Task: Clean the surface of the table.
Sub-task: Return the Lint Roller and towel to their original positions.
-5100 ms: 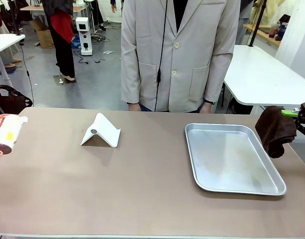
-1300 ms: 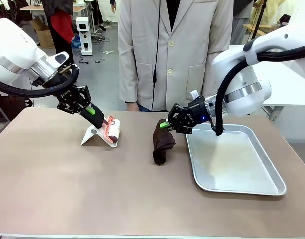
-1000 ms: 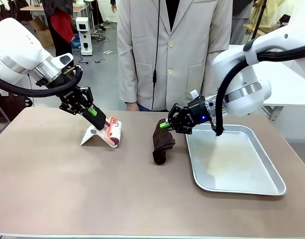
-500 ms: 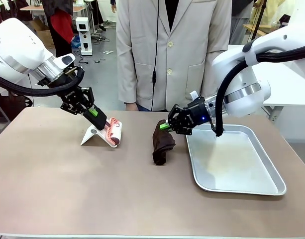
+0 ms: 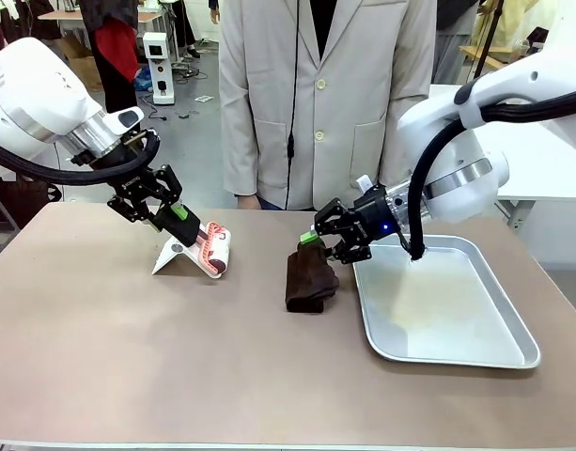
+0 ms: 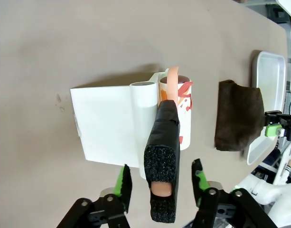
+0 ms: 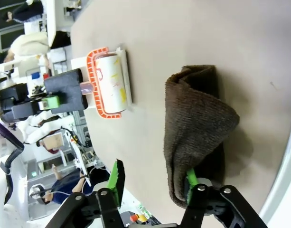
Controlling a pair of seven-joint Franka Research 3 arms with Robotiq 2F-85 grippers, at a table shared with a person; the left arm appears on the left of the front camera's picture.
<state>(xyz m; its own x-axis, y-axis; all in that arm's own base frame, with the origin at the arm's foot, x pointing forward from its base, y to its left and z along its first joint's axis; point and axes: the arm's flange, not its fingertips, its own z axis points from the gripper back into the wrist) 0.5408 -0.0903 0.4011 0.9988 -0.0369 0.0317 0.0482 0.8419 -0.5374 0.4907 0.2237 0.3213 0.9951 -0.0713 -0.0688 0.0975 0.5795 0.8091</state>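
The table point(image 5: 128, 366), brownish-taupe, is seen running across the whole front view, its near half bare. A silver metal tray point(image 5: 457, 348) lies on its right part. A dark brown cloth point(image 5: 309, 278) is slumped on the top just left of the tray's near-left rim. A white folded stand point(image 5: 186, 252) sits left of centre, with a lint roller point(image 5: 215, 248) leaned against its right side.

Left gripper point(image 5: 179, 218): fingers spread apart, either side of the roller's black foam handle point(image 6: 162, 156); in the left wrist view a gap is visible on both sides of the handle, so nothing is clamped.

Right gripper point(image 5: 318, 241): jaws parted above the cloth. In the right wrist view one green pad point(image 7: 191, 179) is seen against or behind the cloth's fold, the other well clear; whether the cloth is actually touched cannot be told.

A person in a pale jacket point(image 5: 325, 94) stands at the far edge, between the two arms.

The roller's orange frame and printed sheet point(image 7: 109, 85) are shown plainly from the right wrist; from the front they are also in plain view. The stand's flat white face point(image 6: 105, 123) is shown from the left wrist.

Open room: the near edge and the left end of the table.
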